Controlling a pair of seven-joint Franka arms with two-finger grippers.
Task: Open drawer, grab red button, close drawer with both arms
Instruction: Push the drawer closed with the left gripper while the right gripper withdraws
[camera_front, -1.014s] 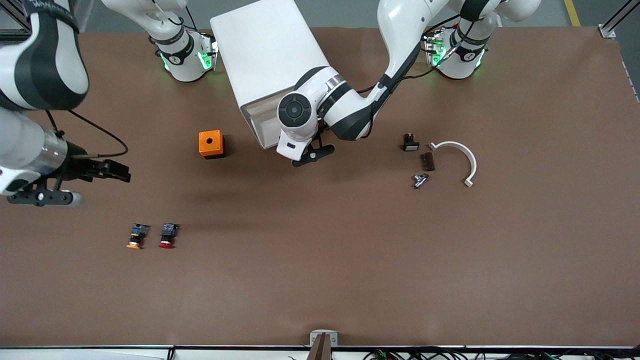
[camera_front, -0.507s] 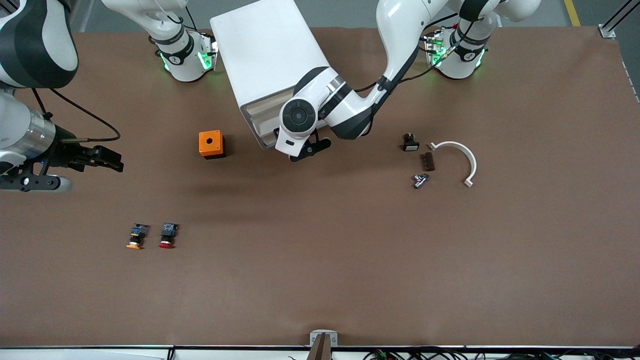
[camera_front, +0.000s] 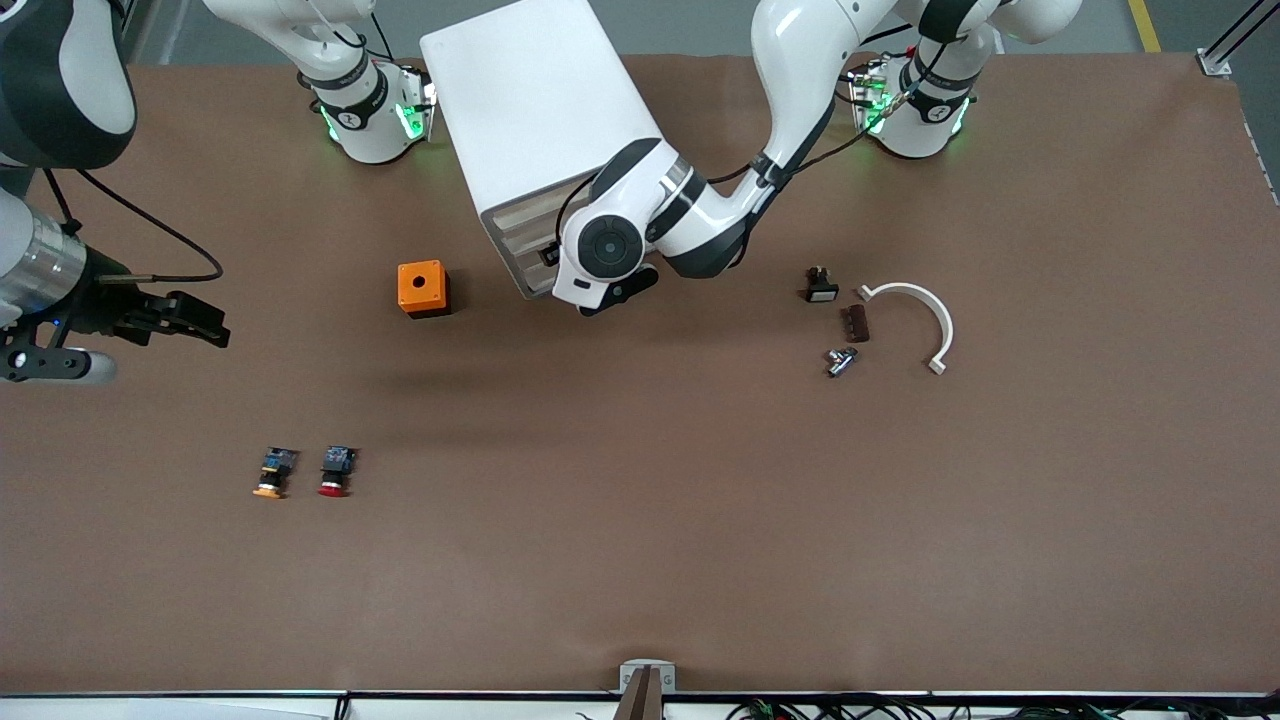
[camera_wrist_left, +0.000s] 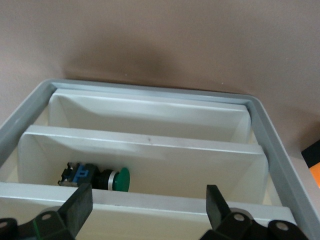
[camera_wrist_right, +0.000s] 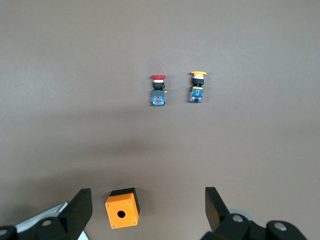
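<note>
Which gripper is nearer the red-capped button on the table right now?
Right. The right gripper hangs open toward the right arm's end of the table, with the red button nearer the front camera than it. The left gripper, open, is at the drawer cabinet front, clearly farther from the button.

The table (camera_front: 640, 560) was plain brown. The button (camera_front: 335, 471) had a red cap, black body and blue rear; the button beside it (camera_front: 273, 472) was orange-capped. The box with a hole (camera_front: 422, 288) was orange. The drawer cabinet (camera_front: 530, 130) was white; its drawer (camera_wrist_left: 280, 150) grey-rimmed, holding a green-capped button (camera_wrist_left: 97, 178).
</note>
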